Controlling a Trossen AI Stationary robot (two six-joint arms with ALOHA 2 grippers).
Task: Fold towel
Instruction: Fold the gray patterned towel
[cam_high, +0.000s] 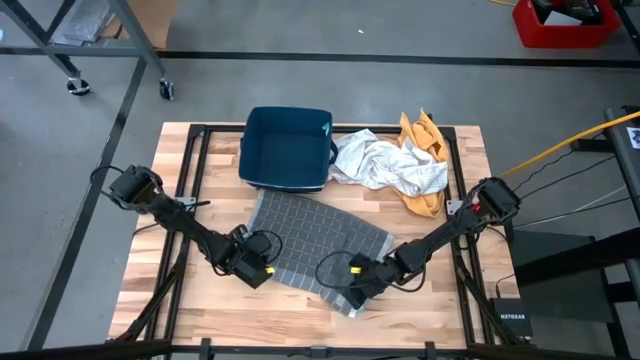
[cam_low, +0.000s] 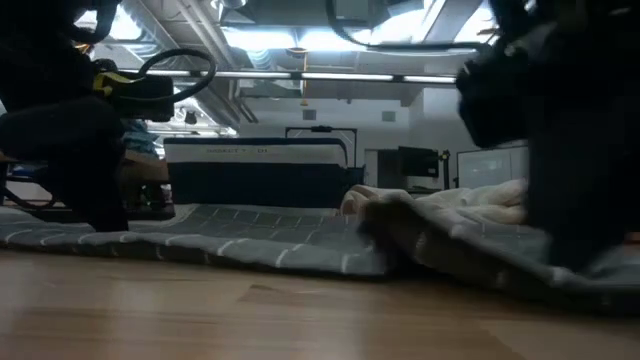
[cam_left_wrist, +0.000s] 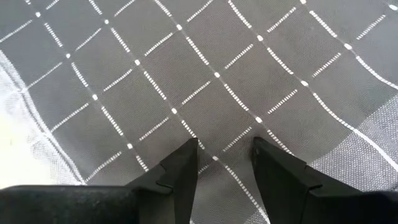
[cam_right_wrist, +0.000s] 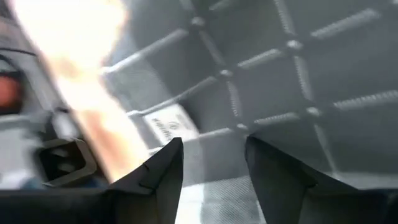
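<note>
a grey towel (cam_high: 318, 240), woven with a grid of thin white dashed lines, lies spread and a little skewed on the near middle of the wooden plank desk (cam_high: 440, 310). its near right corner is rumpled and lifted into folds.

the left claw (cam_high: 262, 270) sits at the towel's near left edge. the left wrist view shows its 2 dark fingers (cam_left_wrist: 180, 177) pressed down onto the fabric with a strip of cloth between them; they stand apart, and i cannot tell whether the cloth is pinched. the right claw (cam_high: 358, 288) is at the rumpled near right corner. in the right wrist view its fingers (cam_right_wrist: 165, 171) stand apart over the grid cloth, close to a small white sewn label (cam_right_wrist: 166, 127); a grip is not clear here either.

the high view shows the far side of the desk: a dark blue rectangular bin (cam_high: 287, 148) with rounded corners, nothing visible inside it, touching the towel's far edge. just right of it lies a crumpled white cloth (cam_high: 388, 165), overlapping a bunched mustard-yellow cloth (cam_high: 424, 140).

the low view shows the towel (cam_low: 230, 240) lying nearly flat on the left and humped up on the right, the bin's dark wall (cam_low: 260, 180) behind it, and ceiling lights in the room beyond.
</note>
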